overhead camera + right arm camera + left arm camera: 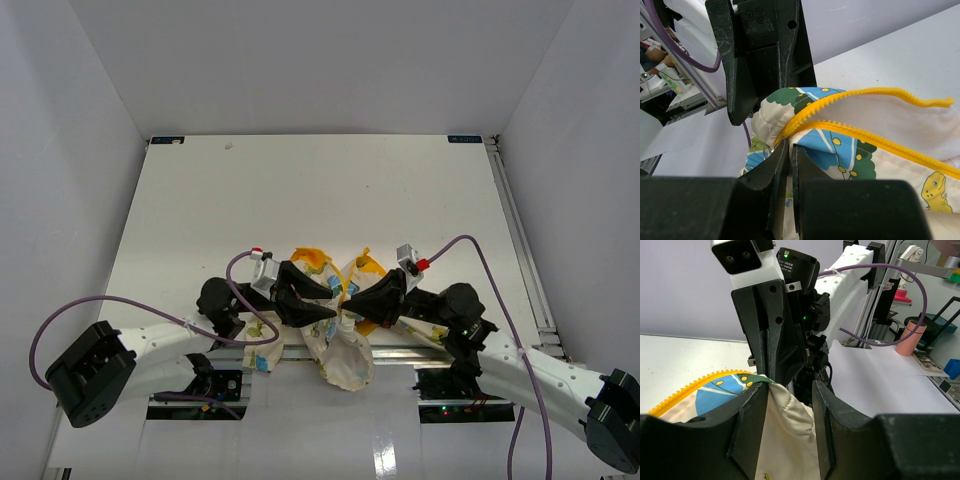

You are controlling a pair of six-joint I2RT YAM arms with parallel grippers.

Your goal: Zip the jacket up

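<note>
Jacket (345,350) lay bunched at table (300,190) near edge, wide surface beyond. Right gripper (789,145) pinched yellow zipper edge (880,92). Left gripper (789,387) jaws stood apart, astride jacket cloth.

Between the black fingers of the left gripper (789,397), the jacket (785,440) is seen as plain cream cloth, and beside one finger a blue patch with yellow dots, a dark green edge and a row of yellow-orange zipper teeth (685,387) are shown. At the tips of the black right gripper (790,145) the cream fabric is printed with blue shapes dotted yellow and green bushy blotches, and farther out from those tips with a small yellow dinosaur figure (934,186). The arms are finished in white and black and trailed by purple cables (60,325), and the table (300,190) beyond both grippers is white.
</note>
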